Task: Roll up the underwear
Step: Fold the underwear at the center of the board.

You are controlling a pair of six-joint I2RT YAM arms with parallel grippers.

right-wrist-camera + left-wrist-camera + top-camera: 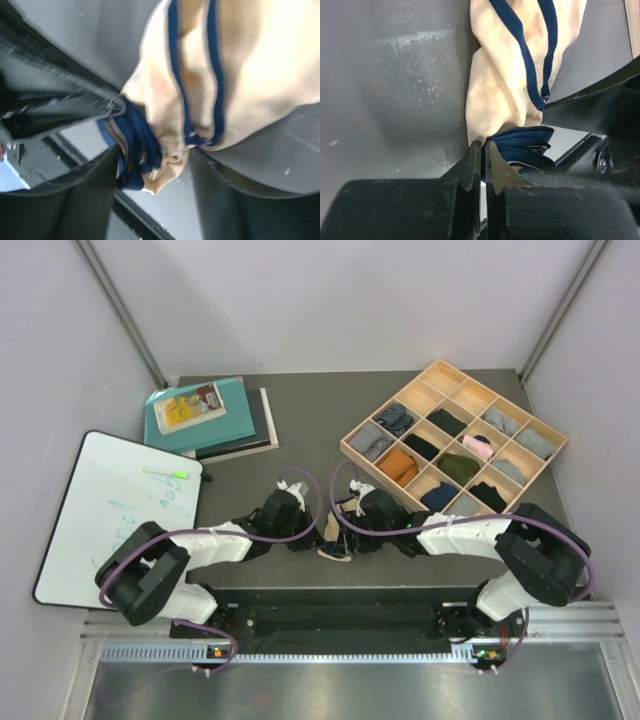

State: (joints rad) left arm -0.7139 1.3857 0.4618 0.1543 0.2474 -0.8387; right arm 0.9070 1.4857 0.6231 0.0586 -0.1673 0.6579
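The beige underwear with dark navy edging [335, 543] lies bunched at the table's near edge, between my two grippers. In the left wrist view the cloth [505, 85] stretches away from my left gripper [482, 148], which is shut on its folded navy edge. In the right wrist view my right gripper [156, 157] is open, its fingers standing either side of the bunched end of the underwear [240, 65]; the left arm's finger shows at upper left. The larger light-grey pair is out of view. In the top view the left gripper [318, 533] and right gripper [352, 528] nearly meet.
A wooden compartment tray [441, 366] holding several rolled socks and cloths stands at the back right. A stack of books [205, 415] lies at the back left, with a whiteboard [110, 510] and a green marker [165, 473] in front of it. The table's front edge is just below the cloth.
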